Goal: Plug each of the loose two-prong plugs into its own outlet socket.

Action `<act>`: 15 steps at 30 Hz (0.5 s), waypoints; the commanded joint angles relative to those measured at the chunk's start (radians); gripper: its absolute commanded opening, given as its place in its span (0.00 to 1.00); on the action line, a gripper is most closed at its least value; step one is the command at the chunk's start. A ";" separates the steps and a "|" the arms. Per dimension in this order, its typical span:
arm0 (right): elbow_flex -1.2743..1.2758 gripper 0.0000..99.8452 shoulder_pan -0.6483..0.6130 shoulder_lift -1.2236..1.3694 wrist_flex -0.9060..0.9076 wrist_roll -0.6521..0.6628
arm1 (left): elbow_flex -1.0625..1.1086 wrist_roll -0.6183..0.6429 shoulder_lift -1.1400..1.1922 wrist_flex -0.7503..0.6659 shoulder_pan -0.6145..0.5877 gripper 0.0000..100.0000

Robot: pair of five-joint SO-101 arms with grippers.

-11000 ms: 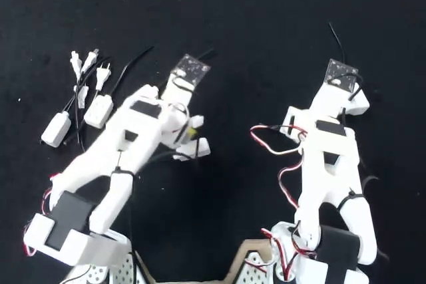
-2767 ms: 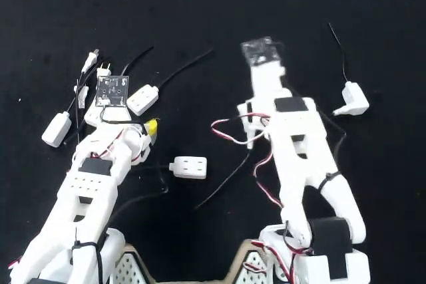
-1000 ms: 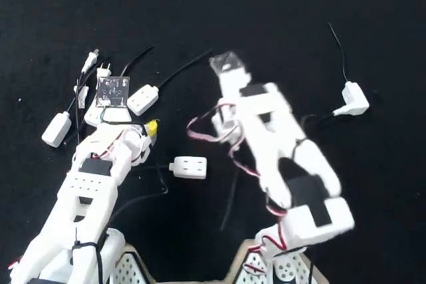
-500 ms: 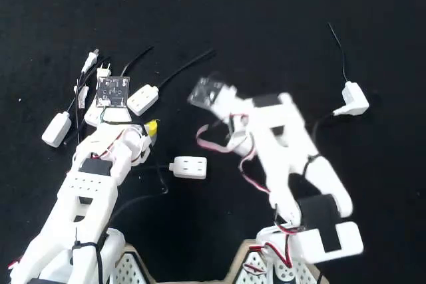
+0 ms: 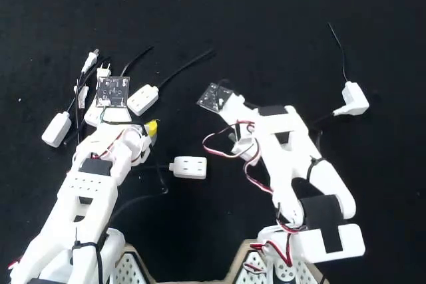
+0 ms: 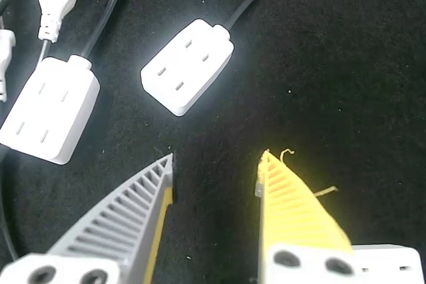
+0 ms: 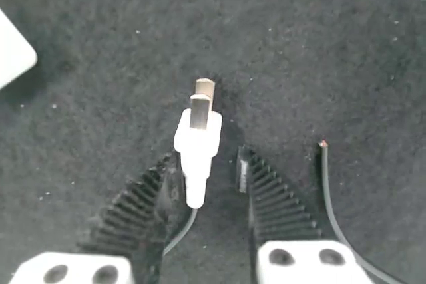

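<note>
Right fingers (image 7: 266,197) are closing on a plug (image 7: 198,139) off-centre, against one side; it could twist loose before reaching the socket (image 5: 188,167). Left fingers (image 6: 293,211) spread.

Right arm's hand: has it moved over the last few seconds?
Yes. The right hand, now closing on a small plug, swung left in the high view, toward the white socket block lying between the arms.

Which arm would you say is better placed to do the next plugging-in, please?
Right. The right gripper is closing on a two-prong plug, prongs pointing forward, near the white outlet block at mid-table. The left gripper is open and empty near another outlet socket.
</note>
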 commanded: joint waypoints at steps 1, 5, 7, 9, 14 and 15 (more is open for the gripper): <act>0.002 0.10 -0.025 -0.059 -0.005 0.006 | -0.015 -0.008 -0.026 -0.009 -0.002 0.20; -0.005 0.01 -0.034 -0.101 0.025 -0.008 | -0.012 -0.008 -0.026 -0.009 -0.002 0.20; -0.010 0.01 -0.038 -0.160 0.072 -0.040 | -0.010 -0.008 -0.026 -0.009 -0.002 0.20; -0.002 0.01 -0.071 -0.248 0.130 -0.095 | -0.008 -0.002 -0.028 -0.003 -0.002 0.20; 0.140 0.01 -0.256 -0.498 0.109 -0.219 | -0.061 0.020 -0.103 0.183 0.030 0.20; 0.171 0.01 -0.301 -0.539 0.086 -0.245 | -0.064 0.041 -0.137 0.212 0.031 0.20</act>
